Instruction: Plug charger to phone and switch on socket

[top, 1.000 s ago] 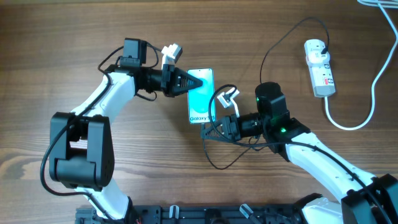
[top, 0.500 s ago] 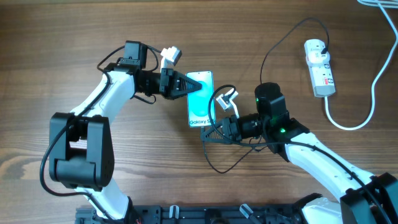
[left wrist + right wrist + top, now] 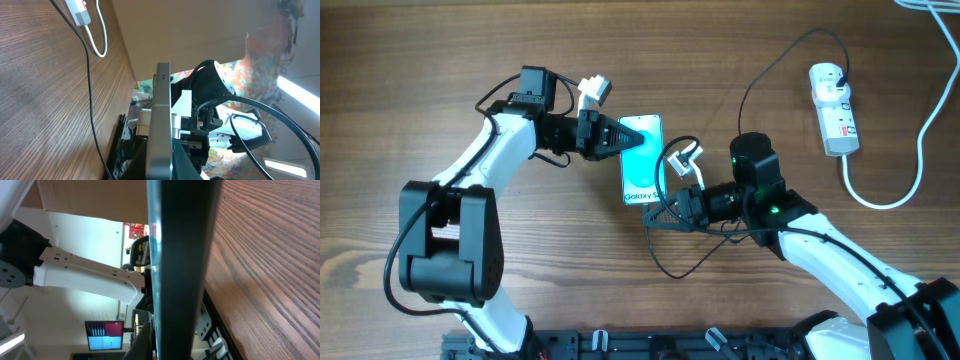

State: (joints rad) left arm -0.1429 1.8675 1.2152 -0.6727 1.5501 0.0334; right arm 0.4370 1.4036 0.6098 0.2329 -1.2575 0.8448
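The wooden worktop [image 3: 420, 60] carries the white socket [image 3: 834, 110], which lies well beyond the right claw [image 3: 658, 210], out toward the far right edge. The left claw [image 3: 620, 134] is clenched on the upper end of the phone [image 3: 645, 165], which reaches from its tips to just in front of the right claw. Both wrist views show the phone edge-on. The right claw is clenched too, seemingly on the charger [image 3: 742, 100] tip, though the tip is hidden. The cable loops beneath that claw and runs back to the socket.
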